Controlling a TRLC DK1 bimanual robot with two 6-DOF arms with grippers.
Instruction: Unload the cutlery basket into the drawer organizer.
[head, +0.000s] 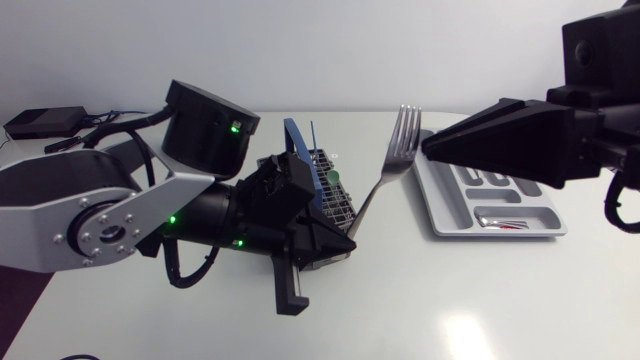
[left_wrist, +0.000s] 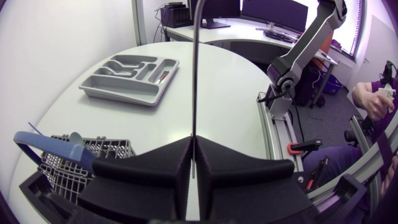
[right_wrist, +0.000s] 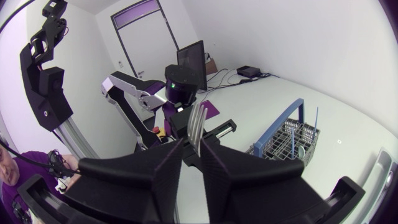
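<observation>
A silver fork hangs in the air between my two arms, tines up and tilted right. My left gripper is shut on the handle's lower end; in the left wrist view the fork rises edge-on from the closed gripper. My right gripper is level with the fork's tines, and in its wrist view the gripper stands slightly open with the tines in the gap. The wire cutlery basket with a blue handle sits behind my left gripper. The grey drawer organizer lies to the right.
The basket still holds a thin blue stick and a spoon. The organizer holds several pieces of cutlery. A black box with cables sits at the table's back left.
</observation>
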